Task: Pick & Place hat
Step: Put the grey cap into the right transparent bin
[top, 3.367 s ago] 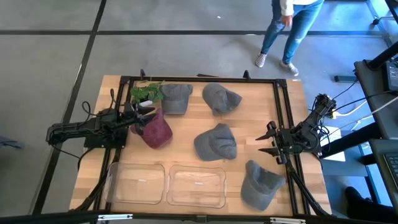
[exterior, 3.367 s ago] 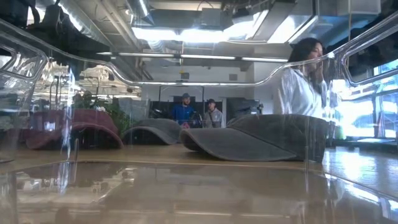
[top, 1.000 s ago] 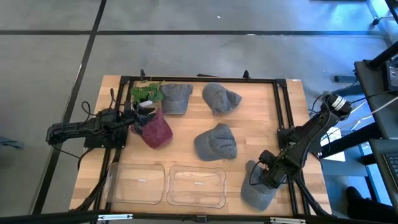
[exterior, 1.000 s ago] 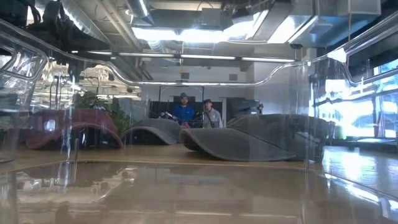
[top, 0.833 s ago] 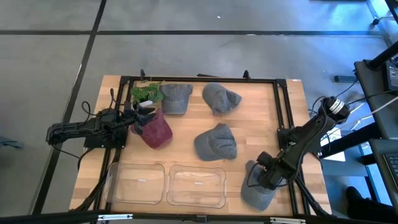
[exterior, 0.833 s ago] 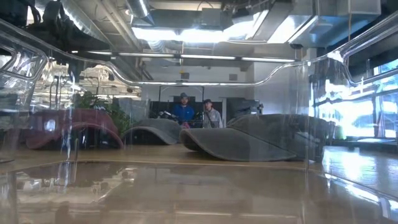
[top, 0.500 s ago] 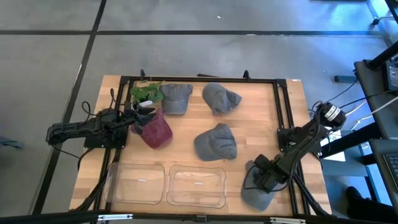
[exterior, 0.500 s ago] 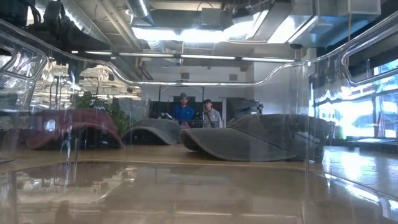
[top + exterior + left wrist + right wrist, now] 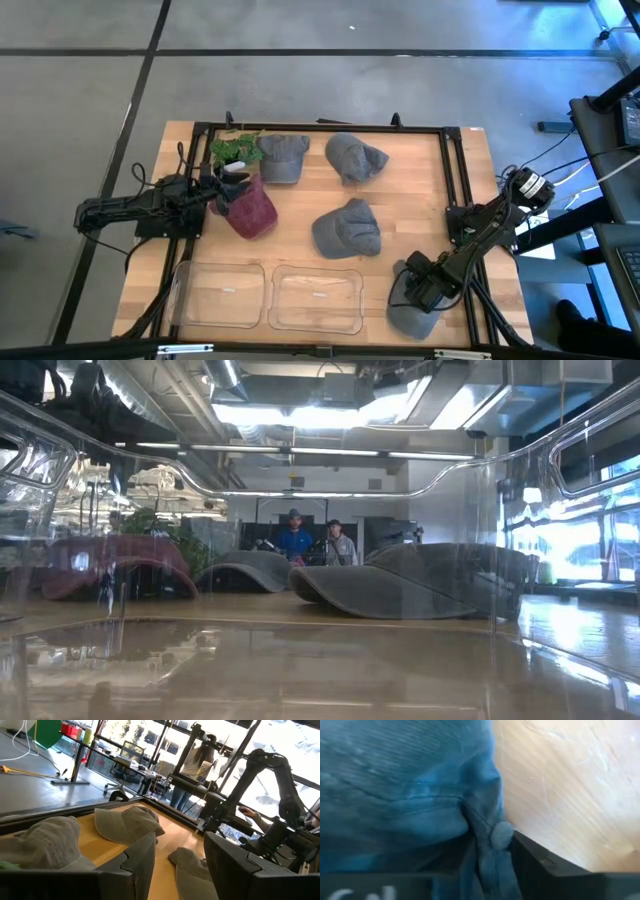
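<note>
A grey hat (image 9: 416,318) lies on the table's near right corner, crown up. My right gripper (image 9: 409,291) is down on it from above, shut on a ridge of cloth at the crown; the left half of the right wrist view is filled by this hat (image 9: 405,775). My left gripper (image 9: 232,188) waits open at the table's left, next to a maroon hat (image 9: 254,212) and a green plant (image 9: 234,150). In the left wrist view the left gripper (image 9: 180,862) looks across the table at other grey hats. My right gripper pinches a raised fold of the grey hat's crown, at the top button (image 9: 501,834), between its two fingers (image 9: 535,862). It comes from above, slanting down from the table's right. The hat rests on the table.
Three more grey hats lie on the wood: two at the far edge (image 9: 283,156) (image 9: 356,156) and one mid-table (image 9: 347,228). Two clear plastic bins (image 9: 222,296) (image 9: 318,300) stand along the near edge. A black frame (image 9: 452,170) borders the table. People stand far behind (image 9: 295,540).
My right gripper has crept toward the table's near edge and a little left, sinking lower onto the grey hat's crown, with its arm folding down behind it. The hats have kept their places.
</note>
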Motion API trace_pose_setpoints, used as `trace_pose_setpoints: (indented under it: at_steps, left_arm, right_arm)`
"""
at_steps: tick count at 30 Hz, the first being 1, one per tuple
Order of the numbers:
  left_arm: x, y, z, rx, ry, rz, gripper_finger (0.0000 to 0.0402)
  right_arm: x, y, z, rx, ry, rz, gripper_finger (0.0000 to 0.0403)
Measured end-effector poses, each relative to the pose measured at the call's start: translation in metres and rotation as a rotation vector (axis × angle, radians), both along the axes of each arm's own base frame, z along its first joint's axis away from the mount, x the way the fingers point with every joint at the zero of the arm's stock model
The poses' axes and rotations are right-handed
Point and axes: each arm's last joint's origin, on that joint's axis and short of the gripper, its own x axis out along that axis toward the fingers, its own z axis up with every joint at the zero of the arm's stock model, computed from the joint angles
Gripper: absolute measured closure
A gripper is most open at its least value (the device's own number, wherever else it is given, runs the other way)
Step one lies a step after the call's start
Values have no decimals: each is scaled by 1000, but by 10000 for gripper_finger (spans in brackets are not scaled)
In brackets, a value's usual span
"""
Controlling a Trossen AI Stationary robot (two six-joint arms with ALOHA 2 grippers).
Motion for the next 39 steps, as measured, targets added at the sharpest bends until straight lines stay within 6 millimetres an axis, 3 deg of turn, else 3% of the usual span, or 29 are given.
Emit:
trace_pose_setpoints:
  at_steps: [6,13,17,30,39]
  left_arm:
    - [0,0,0,1,0,0,240]
    - [0,0,0,0,0,0,238]
    - [0,0,0,-26,-11,-2,240]
    - [0,0,3,-45,-49,-5,240]
    - [0,0,3,-42,-50,-5,238]
  right_arm:
    - [0,0,0,1,-4,15,362]
    - [0,-1,2,-3,-10,20,363]
    - [-4,-6,12,-54,-13,22,363]
    - [0,-11,73,-123,-263,23,364]
    - [3,-14,142,-231,-343,99,364]
